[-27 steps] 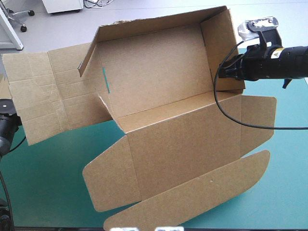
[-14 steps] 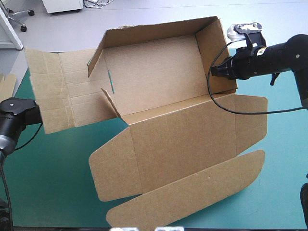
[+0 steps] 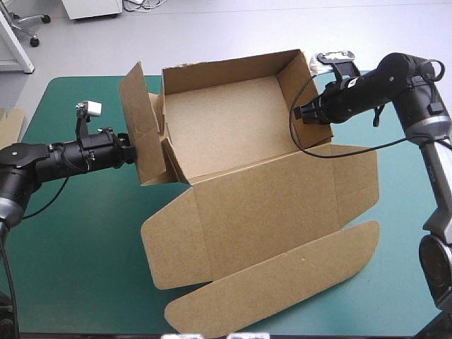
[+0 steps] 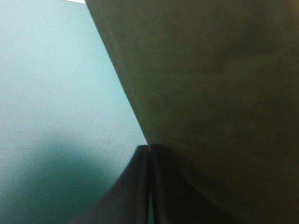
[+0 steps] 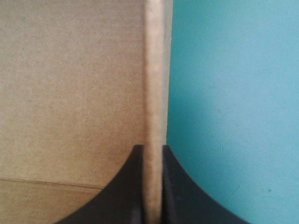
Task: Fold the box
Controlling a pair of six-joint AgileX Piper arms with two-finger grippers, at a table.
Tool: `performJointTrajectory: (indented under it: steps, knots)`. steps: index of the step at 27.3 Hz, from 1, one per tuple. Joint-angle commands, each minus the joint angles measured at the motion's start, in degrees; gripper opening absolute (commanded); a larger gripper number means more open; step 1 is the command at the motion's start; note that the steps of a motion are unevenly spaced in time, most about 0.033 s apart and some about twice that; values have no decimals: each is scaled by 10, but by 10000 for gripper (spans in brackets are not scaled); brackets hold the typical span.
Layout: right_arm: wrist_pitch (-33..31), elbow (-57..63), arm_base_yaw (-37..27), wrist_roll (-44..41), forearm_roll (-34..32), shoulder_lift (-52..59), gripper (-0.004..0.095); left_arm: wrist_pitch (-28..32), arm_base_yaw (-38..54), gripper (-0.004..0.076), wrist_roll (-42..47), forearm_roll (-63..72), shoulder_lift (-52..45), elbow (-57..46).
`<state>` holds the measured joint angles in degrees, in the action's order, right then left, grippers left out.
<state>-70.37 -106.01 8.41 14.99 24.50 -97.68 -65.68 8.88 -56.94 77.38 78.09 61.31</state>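
From above, the brown box (image 3: 233, 127) stands at the middle of the counter (image 3: 70, 247) as an open tray. Its far wall and right wall (image 3: 300, 88) are upright, and its lid (image 3: 268, 205) lies flat toward the near edge with its flaps spread. At the tray's left end a flap (image 3: 138, 120) stands up, leaning outward. The left tool (image 3: 133, 157) comes in level from the left and meets the lower part of that flap. The right tool (image 3: 300, 113) reaches in from the right onto the right wall's rim. A strip of spare board (image 3: 8, 123) shows at the counter's left edge.

From the left wrist, the black fingers (image 4: 135, 186) are all but together, with only a thin line between them. Shadowed board fills the space ahead, its edge running down to the fingertips. The view is dark, but the tool seems pressed against that board. The teal-green cover (image 4: 56, 84) lies beside it.

From the right wrist, the fingers are nearly closed, and the wall's pale cut edge is pinched between them. The box's inner face is on one side and the cover on the other.
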Motion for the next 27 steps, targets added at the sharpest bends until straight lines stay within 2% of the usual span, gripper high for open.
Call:
performJointTrajectory:
  steps: [1,8,10,14,18,21,24,27]
  knots:
    - [30,-16,10,-6,21,21,-12,-27,-3,-12,4,59,-19,15]
    - [30,-16,10,-6,19,16,-12,-46,-3,-11,4,86,-19,16]
    - [30,-16,10,-6,17,16,-12,-56,-3,17,4,98,-19,16]
    - [30,-16,10,-6,16,16,-12,-59,-3,157,8,119,-19,16]
    - [30,-16,10,-6,16,16,-12,-59,-3,347,34,122,-19,16]
    - [30,-16,10,-11,16,10,-12,-59,-3,442,46,125,-19,16]
    - [31,-16,11,-13,16,4,-12,-59,-3,477,52,137,-19,16]
    - [40,-16,11,-20,6,-4,-11,-60,-3,478,52,160,-19,16]
